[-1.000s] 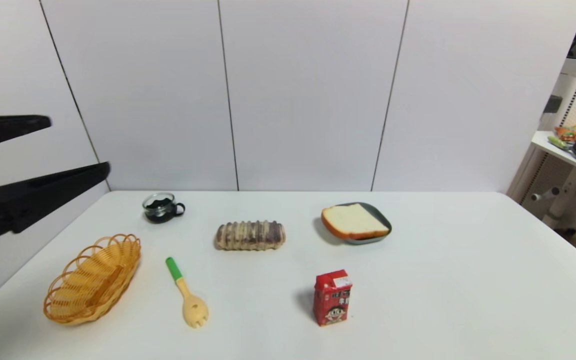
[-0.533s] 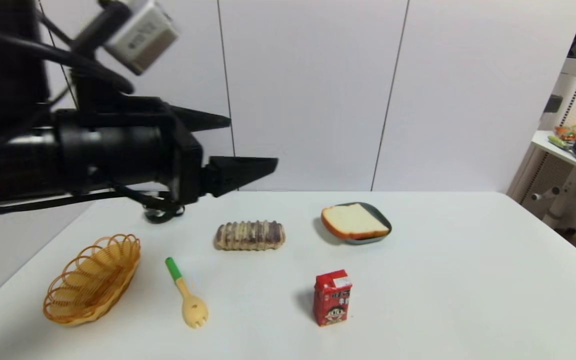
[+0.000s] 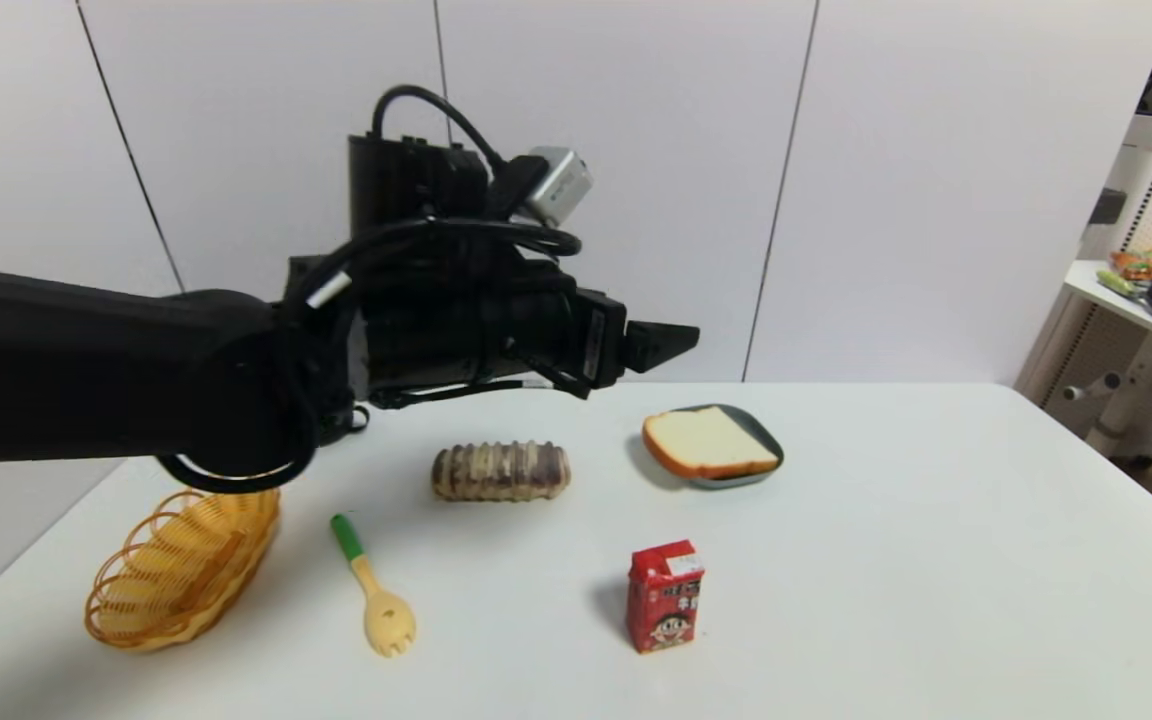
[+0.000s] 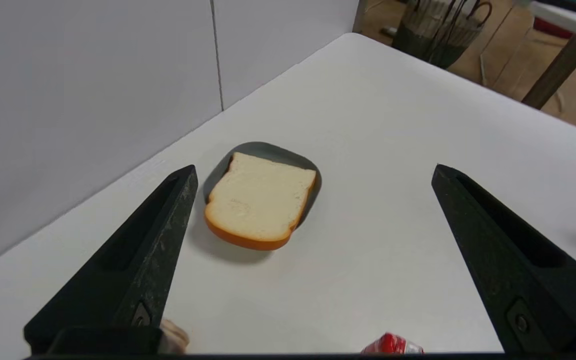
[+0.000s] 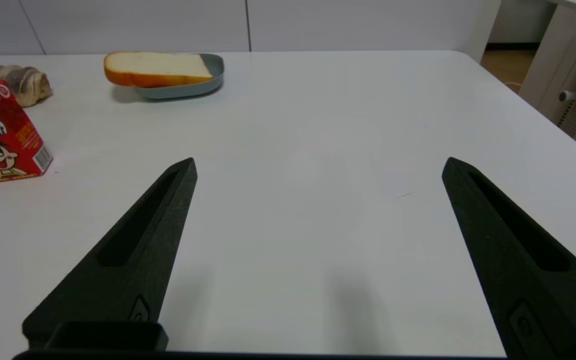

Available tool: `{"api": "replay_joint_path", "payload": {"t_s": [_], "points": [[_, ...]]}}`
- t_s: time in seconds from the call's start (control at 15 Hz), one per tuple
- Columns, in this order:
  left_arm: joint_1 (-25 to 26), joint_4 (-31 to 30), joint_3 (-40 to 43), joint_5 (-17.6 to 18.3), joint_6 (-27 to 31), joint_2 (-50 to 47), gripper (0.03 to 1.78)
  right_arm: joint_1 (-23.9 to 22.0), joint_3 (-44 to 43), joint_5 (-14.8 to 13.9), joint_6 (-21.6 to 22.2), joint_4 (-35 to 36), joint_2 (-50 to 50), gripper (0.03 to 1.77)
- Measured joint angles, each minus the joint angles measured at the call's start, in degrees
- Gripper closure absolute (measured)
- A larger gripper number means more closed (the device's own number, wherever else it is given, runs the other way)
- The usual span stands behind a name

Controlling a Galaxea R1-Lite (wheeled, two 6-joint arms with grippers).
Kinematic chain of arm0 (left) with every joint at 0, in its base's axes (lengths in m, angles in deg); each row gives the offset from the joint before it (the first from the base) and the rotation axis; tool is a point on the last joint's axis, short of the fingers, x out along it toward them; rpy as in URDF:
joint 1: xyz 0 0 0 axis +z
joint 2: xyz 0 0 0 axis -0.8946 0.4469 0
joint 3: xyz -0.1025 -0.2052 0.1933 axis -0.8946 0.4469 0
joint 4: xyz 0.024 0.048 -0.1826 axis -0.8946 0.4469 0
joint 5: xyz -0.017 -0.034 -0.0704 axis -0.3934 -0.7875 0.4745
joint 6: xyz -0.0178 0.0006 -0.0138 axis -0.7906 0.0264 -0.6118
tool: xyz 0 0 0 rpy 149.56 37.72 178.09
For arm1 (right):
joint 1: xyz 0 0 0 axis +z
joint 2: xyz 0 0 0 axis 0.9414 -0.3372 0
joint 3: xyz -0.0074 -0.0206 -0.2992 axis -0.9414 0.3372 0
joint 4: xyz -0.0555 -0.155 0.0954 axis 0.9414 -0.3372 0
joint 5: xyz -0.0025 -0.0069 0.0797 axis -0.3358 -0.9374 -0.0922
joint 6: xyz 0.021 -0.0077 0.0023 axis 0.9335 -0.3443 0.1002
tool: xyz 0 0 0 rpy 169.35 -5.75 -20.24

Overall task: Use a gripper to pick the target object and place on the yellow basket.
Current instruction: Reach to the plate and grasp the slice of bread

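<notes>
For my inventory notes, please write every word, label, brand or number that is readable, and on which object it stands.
"牛奶": on the front of the red carton.
Carton, line above: only "子" is clear; the character before it is partly cut off.
Carton, side: a barcode, its digits too small to read.
Silver camera on the left arm: small marking, too small to read.
</notes>
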Motion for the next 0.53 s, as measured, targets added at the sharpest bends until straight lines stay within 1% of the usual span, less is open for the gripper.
{"api": "replay_joint_path", "payload": {"t_s": [0.33, 0.53], "points": [[0.02, -8.66, -1.11, 0.02, -15.47, 10.14, 0.12, 0.00, 0.00, 0.00, -0.02, 0.00, 0.00, 0.10], [-0.15, -12.71, -1.22, 0.30, -24.70, 14.91, 0.12, 0.00, 0.00, 0.02, -0.02, 0.00, 0.00, 0.10]]}}
